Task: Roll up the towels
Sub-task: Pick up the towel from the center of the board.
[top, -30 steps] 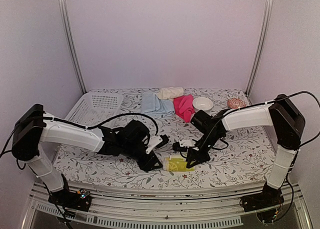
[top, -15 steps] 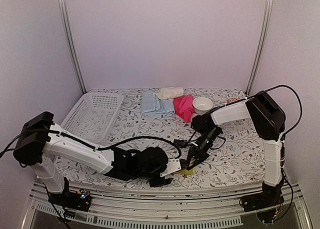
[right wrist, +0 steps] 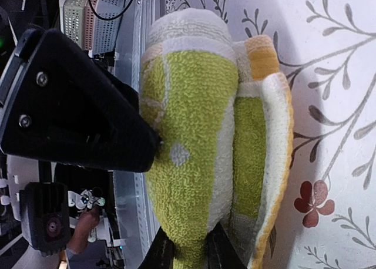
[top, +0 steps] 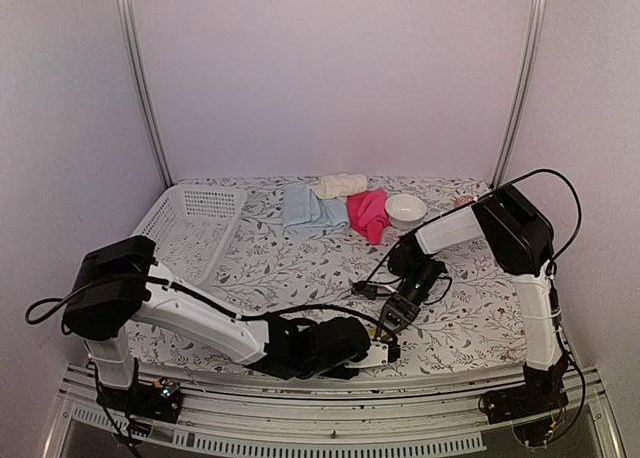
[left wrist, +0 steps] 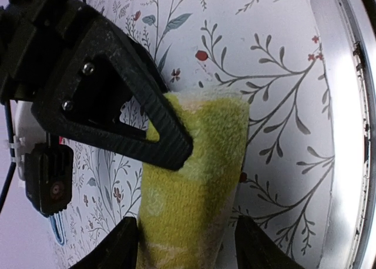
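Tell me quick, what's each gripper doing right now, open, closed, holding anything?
Left gripper: jaws still partly open, closing around the rolled yellow-green towel, not yet gripping it.
Right gripper: jaws pinched shut on one end of the same towel.

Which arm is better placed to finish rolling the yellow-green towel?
Right, probably. The right hand pinches the end of the yellow-green towel tightly; the left hand only flanks the roll, fingers wide, and its grip is unclear.
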Controlling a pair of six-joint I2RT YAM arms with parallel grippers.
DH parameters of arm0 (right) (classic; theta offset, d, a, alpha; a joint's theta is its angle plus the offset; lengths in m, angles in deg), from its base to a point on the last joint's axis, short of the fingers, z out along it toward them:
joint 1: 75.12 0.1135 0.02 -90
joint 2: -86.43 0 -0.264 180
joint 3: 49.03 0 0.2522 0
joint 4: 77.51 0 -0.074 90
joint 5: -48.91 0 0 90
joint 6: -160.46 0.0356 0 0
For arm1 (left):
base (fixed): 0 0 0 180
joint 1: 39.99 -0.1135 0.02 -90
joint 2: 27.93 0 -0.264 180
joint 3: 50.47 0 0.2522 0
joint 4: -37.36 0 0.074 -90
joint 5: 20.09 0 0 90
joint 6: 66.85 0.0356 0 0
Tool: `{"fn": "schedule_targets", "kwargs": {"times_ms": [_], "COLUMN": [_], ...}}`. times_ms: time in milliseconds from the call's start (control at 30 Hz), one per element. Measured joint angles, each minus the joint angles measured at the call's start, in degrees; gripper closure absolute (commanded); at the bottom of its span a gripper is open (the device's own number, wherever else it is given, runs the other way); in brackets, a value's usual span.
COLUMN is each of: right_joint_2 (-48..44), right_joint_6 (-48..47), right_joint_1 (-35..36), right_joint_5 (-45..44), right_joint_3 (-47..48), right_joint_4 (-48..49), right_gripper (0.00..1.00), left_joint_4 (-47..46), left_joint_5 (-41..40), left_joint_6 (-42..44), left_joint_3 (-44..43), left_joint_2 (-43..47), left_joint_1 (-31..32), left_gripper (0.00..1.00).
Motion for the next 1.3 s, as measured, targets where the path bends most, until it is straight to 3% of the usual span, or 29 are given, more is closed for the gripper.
{"fn": "schedule_targets", "kwargs": {"times_ms": [500, 733, 833, 967, 1167, 1300], "right_joint_2": [6.19, 6.19, 5.29, 1.03, -8.94, -20.35], "right_joint_6": [-5.46, -6.16, -5.95, -4.63, -3.23, 0.63], "right_joint_1": [-1.53, -1.99, -2.47, -3.96, -12.52, -18.53], "right_joint_5": [6.4, 6.29, 5.46, 2.91, -0.44, -4.17], "right_joint_3": [3.93, 4.22, 4.17, 3.91, 3.65, -2.51], "right_joint_4": [-9.68, -10.36, -10.19, -9.46, -8.07, 1.6], "right_gripper": [0.88, 0.6, 0.55, 0.4, 0.42, 0.42], "left_joint_4": [-5.09, -5.79, -5.68, -5.99, -5.77, -4.11], "left_joint_5": [-7.15, -8.74, -8.33, -7.65, -4.57, -1.79], "left_joint_6": [5.2, 6.4, 6.32, 6.12, 4.24, 2.01], "left_joint_3": [-3.91, -4.87, -4.85, -4.81, -3.17, -2.64], "left_joint_2": [-7.26, -8.98, -8.98, -8.94, -6.51, -2.84], "left_joint_1": [1.33, 1.46, 1.27, 0.66, -1.31, -3.85], "left_gripper": [0.5, 0.72, 0.78, 0.8, 0.83, 0.84]}}
